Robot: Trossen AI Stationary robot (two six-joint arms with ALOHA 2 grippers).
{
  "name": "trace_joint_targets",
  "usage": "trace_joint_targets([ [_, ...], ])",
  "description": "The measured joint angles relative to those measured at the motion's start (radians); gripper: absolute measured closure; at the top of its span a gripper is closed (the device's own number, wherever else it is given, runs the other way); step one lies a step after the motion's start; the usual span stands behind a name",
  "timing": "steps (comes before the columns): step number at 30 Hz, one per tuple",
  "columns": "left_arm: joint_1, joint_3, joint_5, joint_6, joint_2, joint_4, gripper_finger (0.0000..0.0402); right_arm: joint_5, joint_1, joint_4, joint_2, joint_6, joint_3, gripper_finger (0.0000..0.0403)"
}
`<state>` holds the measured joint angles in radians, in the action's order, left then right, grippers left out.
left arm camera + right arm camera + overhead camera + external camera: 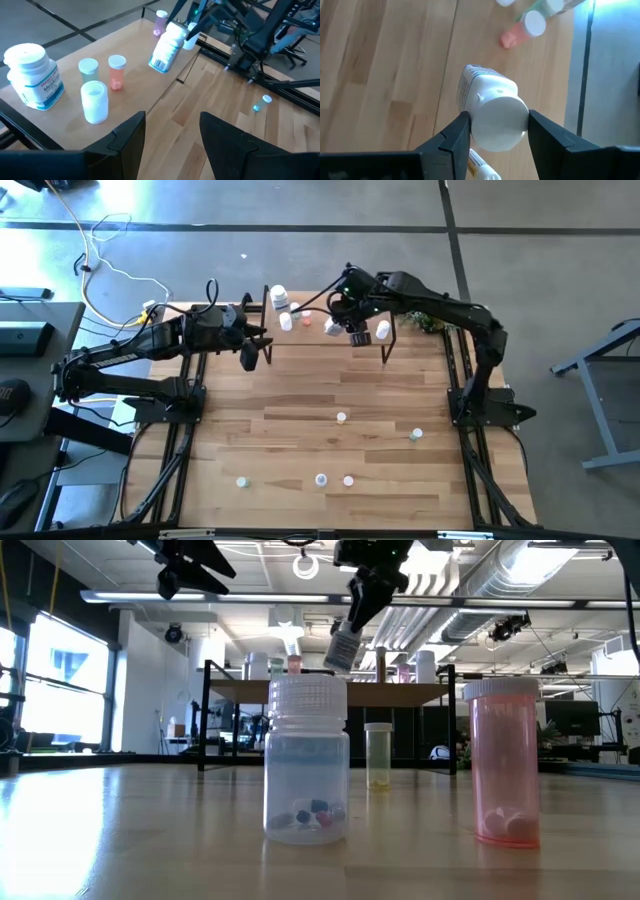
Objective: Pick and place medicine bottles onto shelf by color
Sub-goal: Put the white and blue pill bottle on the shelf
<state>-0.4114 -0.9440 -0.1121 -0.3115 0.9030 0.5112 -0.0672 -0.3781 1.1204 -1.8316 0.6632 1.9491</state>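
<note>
The right gripper [495, 131] holds a white bottle [492, 112] by its cap, jaws closed on either side of the cap with the body hanging free beyond them. That grip leaves the base clear, which I judge suits setting it down upright. In the left wrist view this bottle [166, 46] hangs tilted in the air over the shelf's [135, 90] edge, not touching the board.

On the shelf stand a big labelled bottle [32, 75], a green-capped one [88, 70], an orange one [117, 71] and a plain white one [94, 101], close together beside the big bottle, with a purple one [160, 22] farther along. They look mixed in cap colour, but the carried bottle probably belongs near the white ones.

The left gripper [172, 130] waits beside the shelf, jaws part open and empty.

Several small bottles are still on the desk [300, 400], well apart from the shelf, such as one [341, 417] near its middle
</note>
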Motion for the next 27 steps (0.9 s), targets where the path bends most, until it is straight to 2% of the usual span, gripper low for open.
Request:
trace_joint_targets([
  [11, 0.0, 0.0, 0.025, -0.018, 0.0, 0.001, 0.0222, -0.027, -0.001, 0.031, -0.039, 0.019, 0.001, 0.0255],
  [20, 0.0, 0.0, 0.025, -0.018, 0.0, 0.001, 0.0222, -0.04, -0.001, 0.033, -0.04, 0.034, 0.001, 0.0215],
  [27, 0.0, 0.0, 0.024, -0.018, 0.0, 0.001, 0.0222, -0.109, 0.007, 0.013, -0.043, 0.045, 0.001, 0.02],
])
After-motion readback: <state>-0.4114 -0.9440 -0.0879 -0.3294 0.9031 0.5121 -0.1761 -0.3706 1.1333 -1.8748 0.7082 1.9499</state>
